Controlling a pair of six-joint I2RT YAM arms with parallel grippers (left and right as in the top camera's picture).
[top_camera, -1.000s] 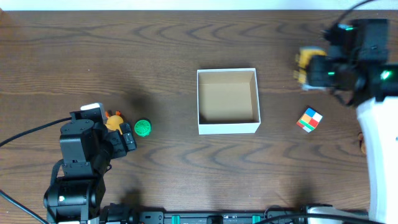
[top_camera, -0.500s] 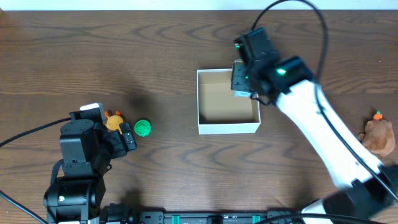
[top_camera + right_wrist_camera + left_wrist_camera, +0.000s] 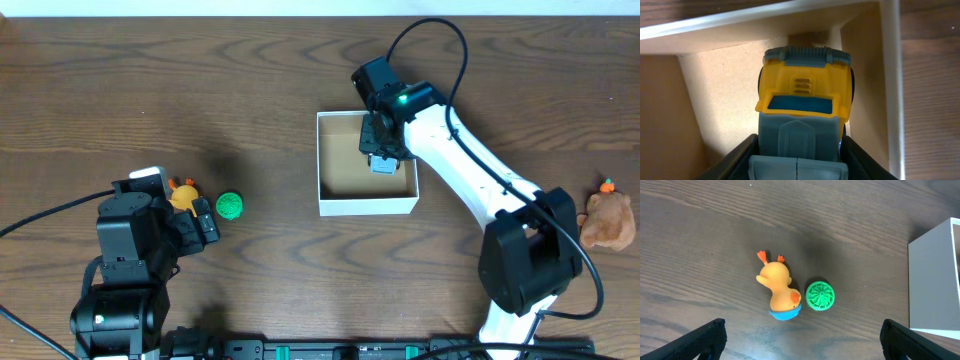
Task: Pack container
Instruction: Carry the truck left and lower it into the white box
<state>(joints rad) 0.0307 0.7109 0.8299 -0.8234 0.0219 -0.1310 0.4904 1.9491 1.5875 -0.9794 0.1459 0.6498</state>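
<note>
The container point(image 3: 366, 206) lies directly beneath the right gripper point(image 3: 382, 158), which clasps a yellow toy truck point(image 3: 805, 95) beside the corner wall. Released here, the truck would drop inside the container. Spread wide and empty, the left gripper point(image 3: 807, 342) hovers above a duck point(image 3: 779, 292).

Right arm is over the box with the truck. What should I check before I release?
1. Placement: the toy truck is inside the container walls, near the right wall: ok.
2. Grip: right jaws shut on the toy truck: ok.
3. Truck touching the container floor: cannot tell.
4. Visible floor around the truck is bare brown: ok.
5. Left jaws open, over the duck and green ball, apart from the container: ok.
</note>
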